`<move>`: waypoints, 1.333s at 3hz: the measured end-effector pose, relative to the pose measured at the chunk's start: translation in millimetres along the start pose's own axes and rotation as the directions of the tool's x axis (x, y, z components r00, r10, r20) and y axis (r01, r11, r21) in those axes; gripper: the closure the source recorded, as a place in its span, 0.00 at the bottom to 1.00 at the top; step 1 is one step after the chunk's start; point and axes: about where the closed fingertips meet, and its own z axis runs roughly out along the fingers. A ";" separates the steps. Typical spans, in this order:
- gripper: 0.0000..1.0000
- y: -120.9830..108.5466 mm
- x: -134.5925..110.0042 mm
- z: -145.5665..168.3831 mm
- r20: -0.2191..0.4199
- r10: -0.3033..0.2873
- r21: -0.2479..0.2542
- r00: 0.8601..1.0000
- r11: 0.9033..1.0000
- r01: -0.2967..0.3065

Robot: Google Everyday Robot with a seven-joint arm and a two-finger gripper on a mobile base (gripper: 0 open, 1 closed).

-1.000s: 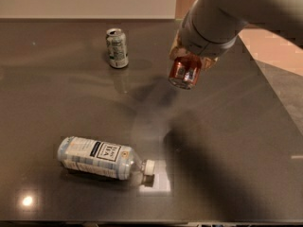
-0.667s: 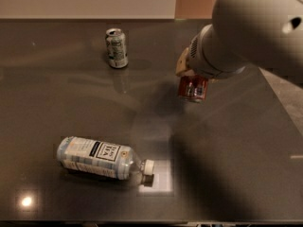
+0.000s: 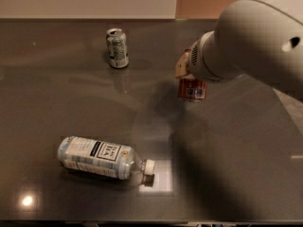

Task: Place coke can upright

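Red coke can (image 3: 192,90) with a white label patch shows just under the gripper (image 3: 187,77), right of centre over the dark table (image 3: 57,98). Its top is hidden by the white wrist, so I can't tell the grip. The clear bottle (image 3: 97,157) lies on its side in front, its label reading "TEA". The pale can (image 3: 117,48) stands upright at the back.

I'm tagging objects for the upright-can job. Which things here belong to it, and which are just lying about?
Part of the job:
coke can, right of centre
gripper, just above that can, mostly hidden by the arm

Lying about:
pale green-white can, upright at the back
plastic bottle, on its side near the front
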 end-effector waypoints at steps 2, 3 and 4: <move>1.00 -10.3 17.9 3.9 -0.056 -0.070 0.160 0.996 0.984 0.078; 1.00 -19.5 23.1 14.4 -0.080 -0.097 0.263 0.992 0.958 0.114; 1.00 -21.4 22.4 26.1 -0.117 -0.134 0.328 0.984 0.930 0.166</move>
